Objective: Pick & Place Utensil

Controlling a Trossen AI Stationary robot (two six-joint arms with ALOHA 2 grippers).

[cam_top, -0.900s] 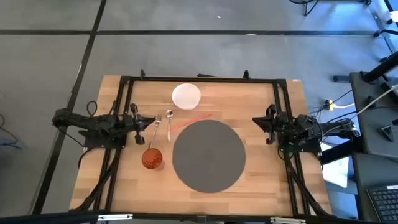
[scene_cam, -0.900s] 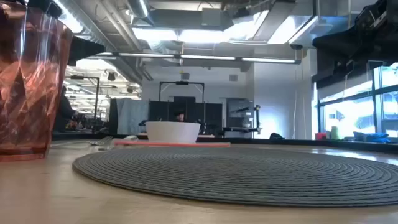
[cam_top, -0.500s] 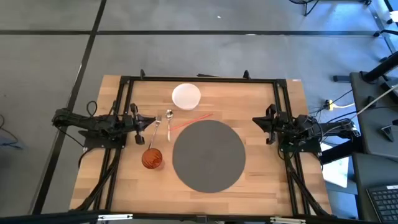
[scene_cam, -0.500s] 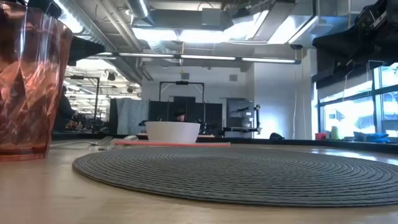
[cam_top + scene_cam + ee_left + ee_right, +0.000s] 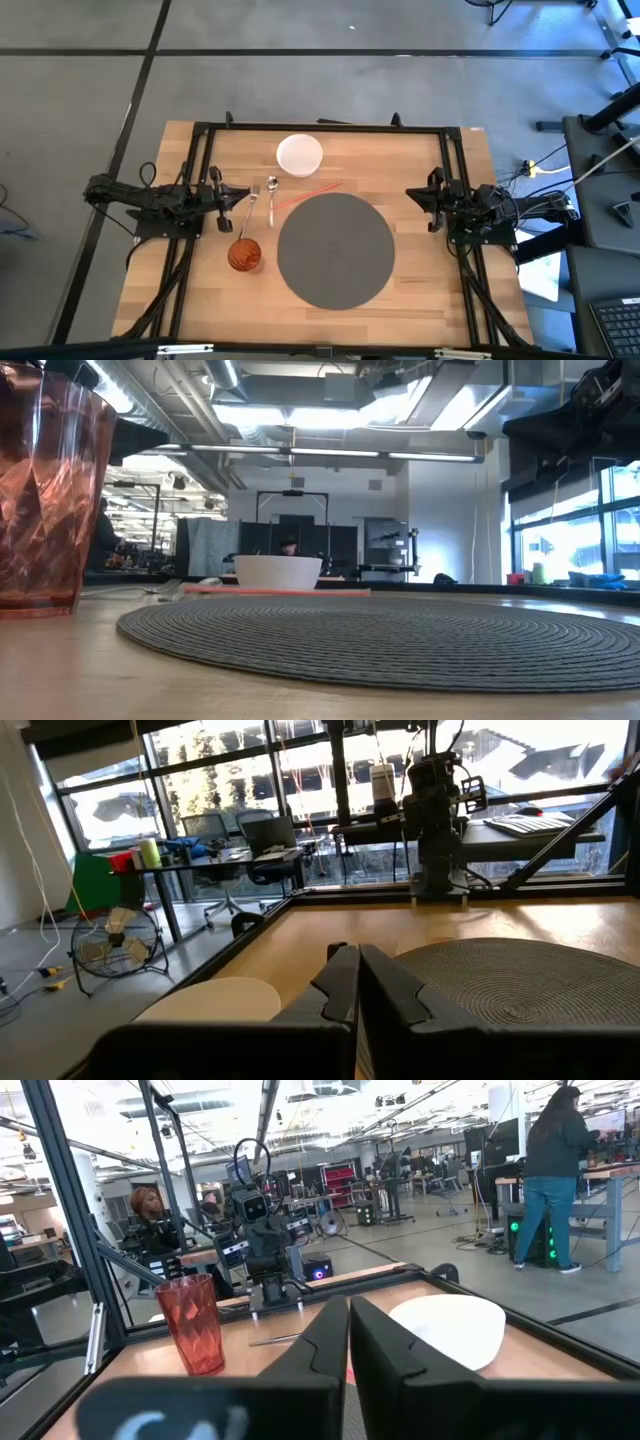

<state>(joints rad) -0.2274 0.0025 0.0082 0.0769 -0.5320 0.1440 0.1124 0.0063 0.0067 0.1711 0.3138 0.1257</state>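
A silver spoon [image 5: 272, 198] and a silver fork [image 5: 251, 209] lie flat on the wood table, side by side, left of the grey round placemat [image 5: 335, 249]. A thin red stick [image 5: 308, 193] lies beside them, near the placemat's far rim. My left gripper [image 5: 224, 195] rests shut at the table's left side, just left of the fork, and touches nothing; its fingers [image 5: 355, 975] are closed together. My right gripper [image 5: 411, 193] rests shut at the right side, past the placemat's edge, with its fingers [image 5: 347, 1330] together.
A white bowl [image 5: 299, 154] stands near the far edge. A red faceted cup [image 5: 245, 255] stands upright left of the placemat, toward the near edge. A black frame [image 5: 320, 127] rings the table. People [image 5: 550, 1170] show in the room beyond.
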